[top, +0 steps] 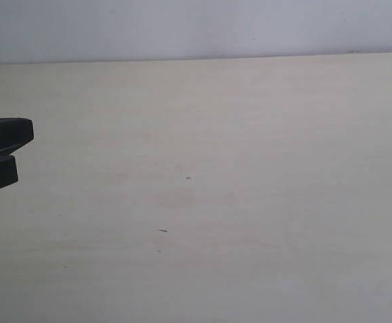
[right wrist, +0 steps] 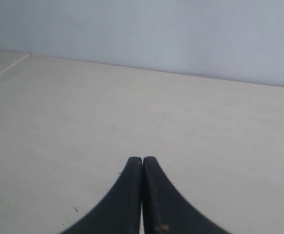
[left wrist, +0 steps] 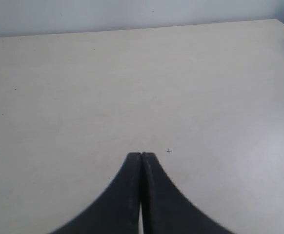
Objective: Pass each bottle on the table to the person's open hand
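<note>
Where the exterior view ends at its left edge, the left gripper (top: 15, 156) shows as two black blocks, one above the other and touching, at mid-height of the frame. Its remaining body lies outside the frame. In the left wrist view, its fingers (left wrist: 131, 178) are pressed together along their full visible length, with only a hairline seam between them, and they grip nothing. Their tips are seen against the surface (left wrist: 205, 87).

In the right wrist view, the right gripper (right wrist: 142, 159) is in the same condition: both fingers meet flat, tip to tip, with nothing between them. This gripper lies outside the exterior view.

The surface, pale beige with faint grain, fills the exterior view from the lower edge up to a straight far edge near the top of the frame. There it meets a pale grey wall (top: 196, 27). A small cross mark (top: 188, 177) lies just left of frame centre. A short dark dash (top: 163, 231) lies below it, slightly further left. The cross mark also appears in the left wrist view, just beside the fingertips and apart from them.
</note>
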Available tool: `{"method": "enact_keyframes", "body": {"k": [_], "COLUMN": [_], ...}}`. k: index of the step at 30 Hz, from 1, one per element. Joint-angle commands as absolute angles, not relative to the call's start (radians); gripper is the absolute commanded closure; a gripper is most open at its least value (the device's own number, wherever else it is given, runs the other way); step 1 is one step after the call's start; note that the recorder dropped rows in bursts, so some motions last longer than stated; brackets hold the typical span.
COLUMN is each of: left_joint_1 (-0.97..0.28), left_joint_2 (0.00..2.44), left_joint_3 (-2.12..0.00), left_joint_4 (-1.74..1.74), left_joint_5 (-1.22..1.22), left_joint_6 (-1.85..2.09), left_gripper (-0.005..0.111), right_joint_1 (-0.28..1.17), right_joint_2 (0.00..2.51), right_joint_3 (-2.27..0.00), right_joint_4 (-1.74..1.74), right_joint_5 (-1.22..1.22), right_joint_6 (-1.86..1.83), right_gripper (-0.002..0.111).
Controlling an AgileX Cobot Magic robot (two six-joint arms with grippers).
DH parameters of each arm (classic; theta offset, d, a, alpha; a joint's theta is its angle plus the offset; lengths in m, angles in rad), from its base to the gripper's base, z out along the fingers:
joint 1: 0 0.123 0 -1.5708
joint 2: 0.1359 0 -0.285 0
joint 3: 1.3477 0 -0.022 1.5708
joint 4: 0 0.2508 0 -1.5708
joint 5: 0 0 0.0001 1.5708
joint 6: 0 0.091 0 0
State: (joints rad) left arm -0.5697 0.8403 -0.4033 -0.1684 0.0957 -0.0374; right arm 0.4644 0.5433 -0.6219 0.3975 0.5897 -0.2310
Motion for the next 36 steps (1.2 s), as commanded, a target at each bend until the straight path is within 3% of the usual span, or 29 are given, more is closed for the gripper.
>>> {"method": "enact_keyframes", "body": {"k": [1,19,36], "left_joint_1": [-0.566,-0.566,-0.566], "left_joint_2": [0.835,0.835,0.835], "left_joint_3": [-0.398,-0.398,-0.398], "left_joint_4": [-0.168,-0.168,-0.168], "left_joint_5": [0.078,0.078,0.078], "left_joint_6": [-0.035,-0.035,-0.035], "left_gripper": [0.107,0.107,0.107], "right_joint_1": [0.466,0.459,0.230], "right_joint_2": [0.536,0.518,0.000], "right_joint_3": [-0.617,-0.617,-0.319], "right_joint_4": [0.402,0.351,0.338], "right_joint_5": [0.590,0.543,0.335], "right_joint_6": [-0.233,-0.241,-0.312], "right_gripper": [0.108,0.108,0.108]}}
